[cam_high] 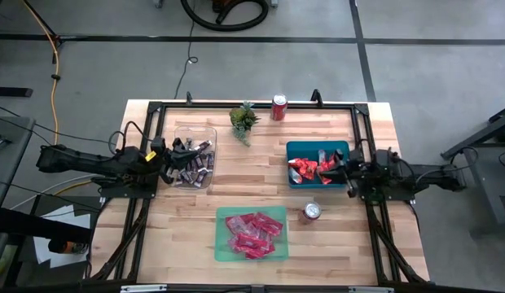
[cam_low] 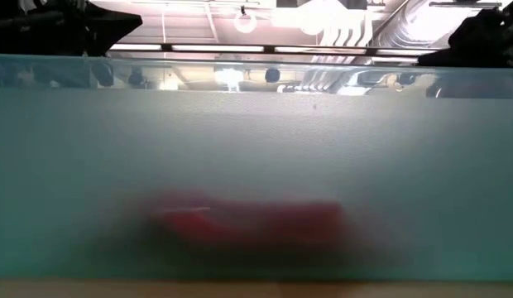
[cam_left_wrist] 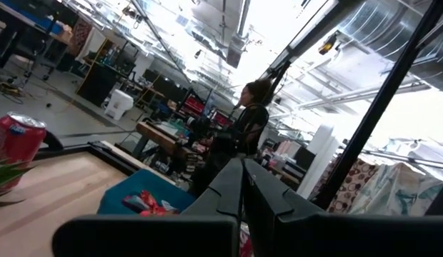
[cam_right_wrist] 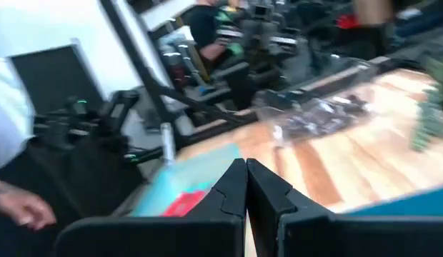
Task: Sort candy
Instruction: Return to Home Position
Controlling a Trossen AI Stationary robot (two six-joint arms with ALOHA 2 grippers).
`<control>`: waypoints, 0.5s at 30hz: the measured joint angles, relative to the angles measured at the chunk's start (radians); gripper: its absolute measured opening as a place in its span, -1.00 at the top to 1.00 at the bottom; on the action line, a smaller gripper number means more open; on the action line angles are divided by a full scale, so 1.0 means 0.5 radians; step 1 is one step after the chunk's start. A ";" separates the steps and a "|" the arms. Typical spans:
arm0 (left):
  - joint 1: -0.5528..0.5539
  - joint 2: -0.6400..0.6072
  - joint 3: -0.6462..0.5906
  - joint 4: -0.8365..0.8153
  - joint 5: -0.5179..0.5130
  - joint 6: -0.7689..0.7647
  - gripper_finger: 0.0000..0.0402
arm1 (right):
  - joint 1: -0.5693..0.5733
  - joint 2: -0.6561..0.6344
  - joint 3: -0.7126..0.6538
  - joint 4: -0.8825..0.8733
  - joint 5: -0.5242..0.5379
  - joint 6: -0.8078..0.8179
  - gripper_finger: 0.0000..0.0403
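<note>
Candy [cam_high: 254, 228] lies sorted: dark bars [cam_high: 197, 165] in the clear bin [cam_high: 182, 130], red-orange packets [cam_high: 301, 169] in the blue bin [cam_high: 316, 146], pink-red packets [cam_high: 246, 241] on the green tray [cam_high: 221, 254]. Left pincer [cam_high: 177, 153] and right pincer [cam_high: 335, 168] are both closed and empty, each over a bin edge. For homing, advise lifting clear of rims first, then drawing back.

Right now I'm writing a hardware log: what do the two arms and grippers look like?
Both arms are black and jointed. The left arm carries a small yellow tag near its wrist and a looping black cable; the right arm shows no tag. The left gripper and right gripper each have two flat, angular black fingers.
</note>
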 joint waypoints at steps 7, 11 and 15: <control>0.000 0.003 0.001 -0.053 -0.003 0.000 1.00 | -0.002 0.005 0.000 -0.070 0.208 0.030 1.00; 0.000 0.003 0.001 -0.081 -0.007 0.000 1.00 | -0.002 0.005 0.000 -0.072 0.208 0.027 1.00; 0.000 0.003 0.001 -0.091 -0.007 0.000 1.00 | -0.002 0.005 0.001 -0.074 0.208 0.024 1.00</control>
